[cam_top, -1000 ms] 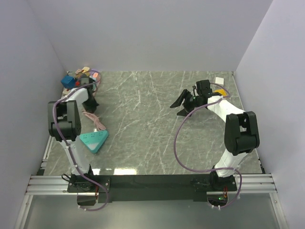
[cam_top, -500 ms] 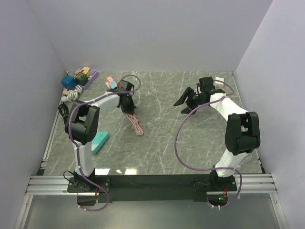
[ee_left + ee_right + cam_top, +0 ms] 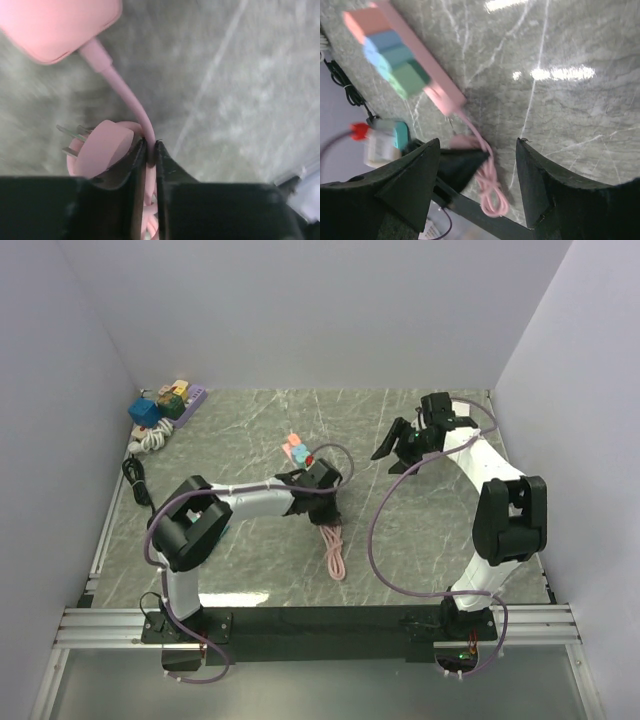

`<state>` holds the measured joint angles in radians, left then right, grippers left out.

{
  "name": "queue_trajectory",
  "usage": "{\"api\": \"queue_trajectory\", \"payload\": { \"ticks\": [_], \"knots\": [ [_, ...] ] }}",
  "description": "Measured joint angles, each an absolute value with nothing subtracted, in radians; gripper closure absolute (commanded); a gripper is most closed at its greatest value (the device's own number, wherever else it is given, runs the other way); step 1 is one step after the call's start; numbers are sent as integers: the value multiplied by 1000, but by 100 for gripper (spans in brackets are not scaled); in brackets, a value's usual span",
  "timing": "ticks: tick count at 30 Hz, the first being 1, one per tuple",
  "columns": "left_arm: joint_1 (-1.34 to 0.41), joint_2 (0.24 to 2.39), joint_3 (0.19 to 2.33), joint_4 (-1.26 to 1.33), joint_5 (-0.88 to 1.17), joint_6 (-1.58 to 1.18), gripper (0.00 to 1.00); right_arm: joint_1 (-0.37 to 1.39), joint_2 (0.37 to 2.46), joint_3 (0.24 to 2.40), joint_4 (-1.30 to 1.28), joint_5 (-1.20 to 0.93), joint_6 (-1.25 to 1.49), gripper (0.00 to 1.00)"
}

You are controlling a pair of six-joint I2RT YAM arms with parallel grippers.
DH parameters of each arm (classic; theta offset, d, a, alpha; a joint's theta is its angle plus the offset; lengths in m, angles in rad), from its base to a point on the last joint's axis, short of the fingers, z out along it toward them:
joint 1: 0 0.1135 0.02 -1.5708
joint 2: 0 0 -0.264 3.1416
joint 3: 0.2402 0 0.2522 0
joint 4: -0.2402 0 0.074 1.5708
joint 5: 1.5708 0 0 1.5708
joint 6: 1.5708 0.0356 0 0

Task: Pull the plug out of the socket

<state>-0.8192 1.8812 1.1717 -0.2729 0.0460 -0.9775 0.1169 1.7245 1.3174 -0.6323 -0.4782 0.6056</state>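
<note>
A pink power strip (image 3: 296, 450) with coloured plug blocks on it lies mid-table; the right wrist view shows an orange, a blue and a green block (image 3: 409, 78) plugged into it. Its pink cable (image 3: 125, 95) runs to my left gripper (image 3: 328, 490), which is shut on the cable (image 3: 151, 146). The cable's own pink plug (image 3: 100, 150) hangs beside the jaws with its prongs bare. The coiled rest of the cable (image 3: 335, 552) trails toward the near edge. My right gripper (image 3: 400, 445) is open and empty, right of the strip and apart from it (image 3: 477, 144).
A purple power strip with coloured plugs (image 3: 168, 402) sits at the back left corner, with a white cable (image 3: 150, 440) and a black cable (image 3: 135, 480) beside it. A teal object (image 3: 224, 529) shows behind my left arm. Walls close three sides.
My left gripper swept from the back left to mid-table, dragging the pink strip and cable along. My right gripper drifted slightly toward the back and stayed open.
</note>
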Motion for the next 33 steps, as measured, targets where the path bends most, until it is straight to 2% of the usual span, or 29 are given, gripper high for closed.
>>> {"api": "queue_trajectory", "payload": {
  "ticks": [1, 2, 3, 5, 7, 13, 19, 29, 33],
  "knots": [
    [-836, 1874, 1158, -262, 62, -987, 72, 117, 1724, 1334, -641, -474, 596, 30],
    [-846, 1860, 1141, -252, 76, -999, 54, 117, 1725, 1348, -647, -471, 589, 30],
    [-850, 1844, 1121, -239, 90, -1013, 46, 117, 1726, 1368, -656, -469, 580, 30],
    [-850, 1784, 1070, -211, 110, -1052, 19, 117, 1733, 1401, -671, -465, 566, 29],
    [-849, 1716, 1027, -228, 103, -1072, 1, 118, 1752, 1440, -684, -462, 549, 28],
    [-833, 1516, 997, -327, 36, -1087, 1, 157, 1885, 1677, -790, -413, 484, 25],
    [-731, 1317, 991, -279, 27, -1079, 1, 261, 2040, 1960, -886, -359, 436, 25],
    [-481, 1092, 813, -281, 13, -1086, 1, 455, 2259, 2245, -970, -262, 432, 24],
    [-429, 1034, 774, -290, 12, -1085, 1, 524, 2320, 2289, -953, -189, 427, 23]
  ]
}}
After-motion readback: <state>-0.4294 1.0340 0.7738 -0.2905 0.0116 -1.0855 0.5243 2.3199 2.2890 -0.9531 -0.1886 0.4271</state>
